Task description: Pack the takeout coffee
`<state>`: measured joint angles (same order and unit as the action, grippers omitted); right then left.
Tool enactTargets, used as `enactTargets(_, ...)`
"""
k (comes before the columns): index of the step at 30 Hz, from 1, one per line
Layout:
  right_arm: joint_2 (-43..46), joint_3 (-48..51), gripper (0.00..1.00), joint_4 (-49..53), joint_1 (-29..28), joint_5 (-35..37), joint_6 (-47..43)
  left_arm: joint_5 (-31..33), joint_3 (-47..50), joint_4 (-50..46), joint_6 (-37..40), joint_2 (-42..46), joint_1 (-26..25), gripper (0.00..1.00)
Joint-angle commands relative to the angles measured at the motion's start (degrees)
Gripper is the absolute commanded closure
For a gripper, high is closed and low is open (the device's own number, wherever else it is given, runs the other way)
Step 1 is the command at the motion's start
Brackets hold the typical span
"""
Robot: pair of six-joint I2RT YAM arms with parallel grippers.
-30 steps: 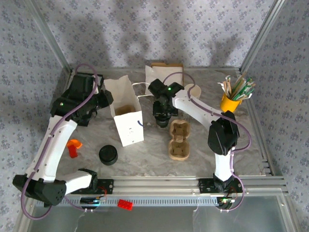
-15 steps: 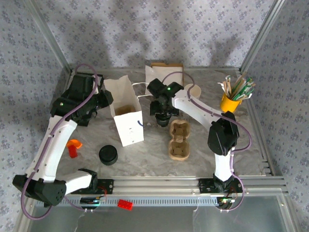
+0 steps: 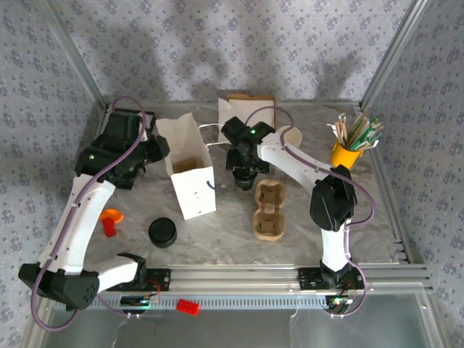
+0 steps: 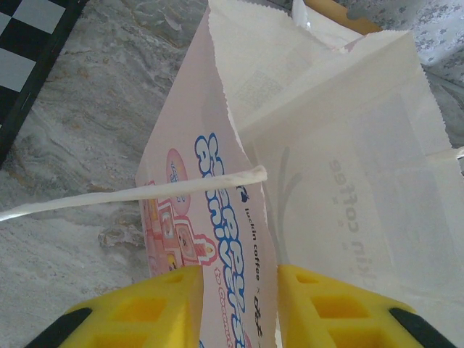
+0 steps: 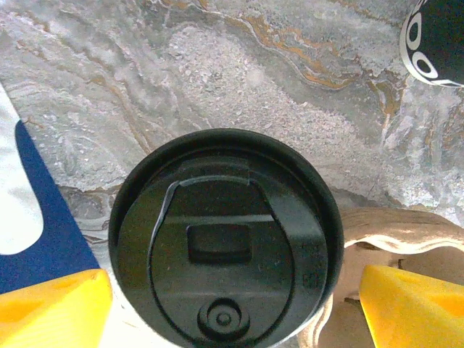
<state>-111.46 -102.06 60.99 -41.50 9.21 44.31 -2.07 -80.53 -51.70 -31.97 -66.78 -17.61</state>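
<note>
Beside one paper bag stands one takeout coffee.

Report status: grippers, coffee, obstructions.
Left gripper part open at paper bag wall. Right gripper open, straddling takeout coffee, upright, lid on. Pulp carrier close beside it.

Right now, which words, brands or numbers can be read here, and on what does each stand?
"luckin coffee": small print, pink side of the paper bag.
"kin coffee": faint grey, the bag's white panel.
Big blue letters on the bag: creased, unreadable.
Lid of the takeout coffee: no words.
</note>
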Motion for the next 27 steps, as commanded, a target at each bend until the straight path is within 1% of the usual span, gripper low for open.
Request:
enactTargets(1, -1.4, -1.7, 0.10, 0.3, -0.1, 0.7, 1.9, 0.7, -1.2, -0.5, 0.6, 1.1, 0.5, 0.68)
enactTargets(3, -1.6, -1.7, 0.12, 0.3, -0.1, 0.8, 2.1, 0.7, -1.2, -0.4, 0.6, 1.2, 0.5, 0.68)
enactTargets(8, -2.1, -2.1, 0.20, 2.4, -0.1, 0.9, 1.0, 0.6, -1.4, -0.7, 0.8, 1.0, 0.5, 0.68)
enactTargets(13, -2.1, -3.8, 0.26, 5.1, -0.2, -1.3, -4.5, 0.7, -1.1, -0.7, 0.8, 1.3, 0.6, 0.68)
enactTargets(17, -1.0, -4.2, 0.26, 6.4, -0.2, -2.2, -12.7, 0.8, -1.4, -1.3, 0.8, 1.4, 0.6, 0.68)
enactTargets(19, -0.4, -3.7, 0.26, 5.9, 0.2, -5.0, -17.0, 0.9, -1.2, -1.2, 0.6, 1.5, 0.6, 0.68)
enactTargets(22, -1.1, -3.3, 0.26, 6.7, 0.6, -6.7, -20.3, 0.9, -1.1, -1.4, 0.5, 1.6, 0.6, 0.68)
enactTargets(24, -1.2, -2.4, 0.26, 5.4, 0.1, -6.7, -22.3, 1.2, -1.0, -1.6, 0.5, 1.7, 0.6, 0.68)
enactTargets(27, -1.4, -1.6, 0.25, 5.1, -0.5, -8.2, -23.6, 1.2, -1.0, -1.6, 0.3, 1.7, 0.6, 0.68)
